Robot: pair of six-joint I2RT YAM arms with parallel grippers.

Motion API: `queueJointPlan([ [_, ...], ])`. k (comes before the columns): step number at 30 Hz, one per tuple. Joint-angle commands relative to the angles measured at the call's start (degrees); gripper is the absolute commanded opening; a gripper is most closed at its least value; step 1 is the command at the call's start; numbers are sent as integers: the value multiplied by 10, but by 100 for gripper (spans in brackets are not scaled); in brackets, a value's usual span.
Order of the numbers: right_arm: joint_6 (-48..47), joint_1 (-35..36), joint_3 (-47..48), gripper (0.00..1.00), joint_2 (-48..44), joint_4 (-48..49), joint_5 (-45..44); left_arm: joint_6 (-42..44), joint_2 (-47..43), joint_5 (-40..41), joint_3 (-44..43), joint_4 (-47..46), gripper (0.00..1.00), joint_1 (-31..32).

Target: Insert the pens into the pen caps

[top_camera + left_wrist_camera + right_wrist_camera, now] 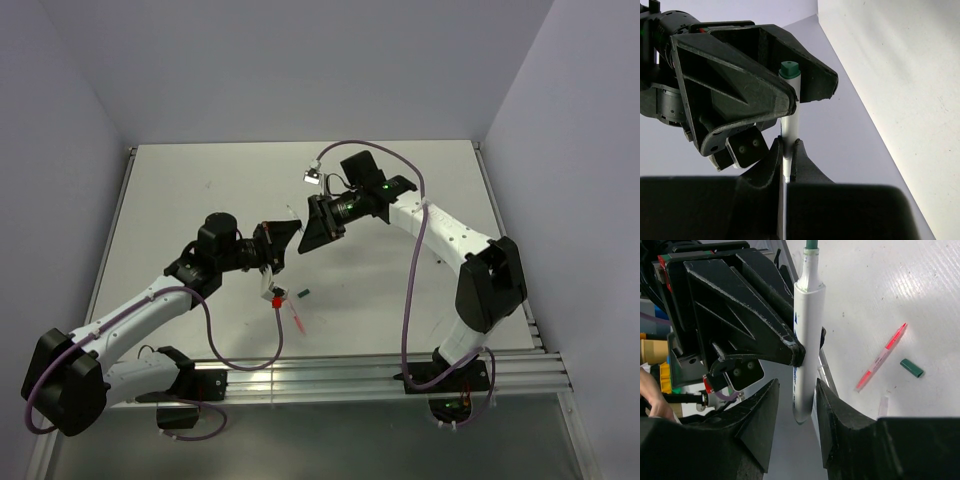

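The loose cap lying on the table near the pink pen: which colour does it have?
Dark green; the cap shows best in the right wrist view.

White table (190, 210), red-pink pen (882, 357), dark green cap (911, 368), clear cap (883, 405) on it.

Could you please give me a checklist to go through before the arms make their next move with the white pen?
1. Left gripper shut on the white pen: ok, it is clamped on the barrel.
2. Right gripper holding that pen: not ok, its jaws stand open around the barrel's end, with a gap on one side.
3. Pen ready for capping: ok, the green tip is uncovered.
4. Green cap free to pick: ok, it lies on the table near the red pen, touching nothing.
5. Which way the cap's opening faces: cannot tell.
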State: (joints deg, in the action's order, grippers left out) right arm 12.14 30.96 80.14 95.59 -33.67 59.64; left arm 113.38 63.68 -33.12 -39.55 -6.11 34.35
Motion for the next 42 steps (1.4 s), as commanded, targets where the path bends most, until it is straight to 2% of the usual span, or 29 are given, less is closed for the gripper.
queueJointPlan([
  [1,-9,-4,-2,42,-29,10,14,68,-5,-20,3,0,0,-2],
  [3,-8,-4,-1,40,-26,10,15,68,-7,-22,3,0,0,-2],
  [6,-6,-5,2,30,-22,9,18,69,-8,-26,1,7,0,-4],
  [7,-5,-5,2,19,-22,10,18,69,-8,-26,1,7,0,-4],
  [8,-5,-4,2,13,-20,9,19,70,-8,-25,2,7,0,-4],
  [9,-5,-5,2,0,-19,10,17,70,-8,-25,3,7,1,-5],
  [10,-4,-5,2,0,-20,10,15,73,-8,-20,4,6,6,-5],
  [11,-4,-5,2,0,-20,10,17,77,-6,-19,5,7,16,-4],
  [12,-5,-5,1,0,-21,10,19,77,-5,-16,4,10,37,-6],
  [15,-5,-11,0,0,-28,12,11,64,-7,-10,0,11,53,-8],
  [19,-2,-40,0,0,-40,11,-13,22,-28,29,-17,20,56,-15],
  [22,5,-79,15,0,-40,12,-5,-12,-55,19,-53,93,58,-47],
  [26,3,-125,35,0,-44,12,-21,-82,-69,53,-100,229,68,-55],
  [27,1,-134,40,0,-46,12,-28,-106,-70,51,-108,281,69,-55],
  [28,-2,-149,41,0,-51,12,-32,-172,-70,47,-120,300,70,-55],
  [30,-10,-163,42,0,-54,10,-46,-240,-59,48,-132,349,69,-52],
  [32,-17,-184,35,0,-64,7,-52,-380,-42,58,-156,372,68,-32],
  [33,-27,-191,28,0,-66,0,-63,-431,-15,66,-170,398,67,-24],
  [34,-34,-197,25,0,-73,-5,-71,-522,4,69,-204,421,67,-13],
  [36,-59,-213,19,0,-80,-23,-86,-620,74,69,-248,456,64,13],
  [37,-69,-217,19,0,-85,-31,-95,-723,100,61,-292,497,62,21],
  [38,-88,-223,20,0,-88,-39,-104,-764,155,43,-314,522,61,21],
  [39,-97,-226,20,0,-95,-52,-122,-808,183,-14,-346,586,60,21],
  [42,-134,-234,27,0,-105,-72,-147,-909,244,-42,-337,587,54,37],
])
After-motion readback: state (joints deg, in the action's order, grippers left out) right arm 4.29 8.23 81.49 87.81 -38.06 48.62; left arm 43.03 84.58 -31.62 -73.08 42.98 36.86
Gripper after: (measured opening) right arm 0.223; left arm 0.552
